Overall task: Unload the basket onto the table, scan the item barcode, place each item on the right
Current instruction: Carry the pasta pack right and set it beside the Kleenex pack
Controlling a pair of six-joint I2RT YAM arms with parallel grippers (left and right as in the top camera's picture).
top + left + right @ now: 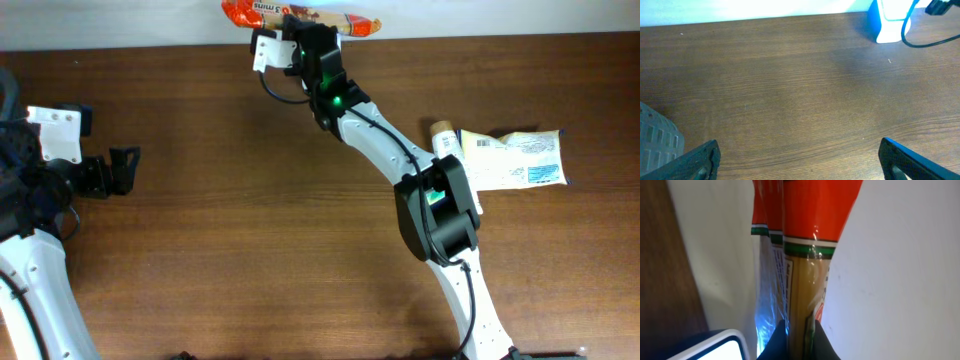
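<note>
Red-orange packet (243,13) sits at the upper edge of the overhead frame, a little left of centre, over the white strip above the brown tabletop (230,230). The right pincer (300,25) is closed tight on it. The left pincer (125,168), at the far left, stands fully spread and holds nothing. A pale pouch (515,158) lies at the right.

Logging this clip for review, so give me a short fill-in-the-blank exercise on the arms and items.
1. The right gripper is ____ on the red packet.
2. The left gripper is ____ and holds nothing.
3. The tube lies on the table, held by ____ gripper.
Missing words: shut; open; neither.
</note>
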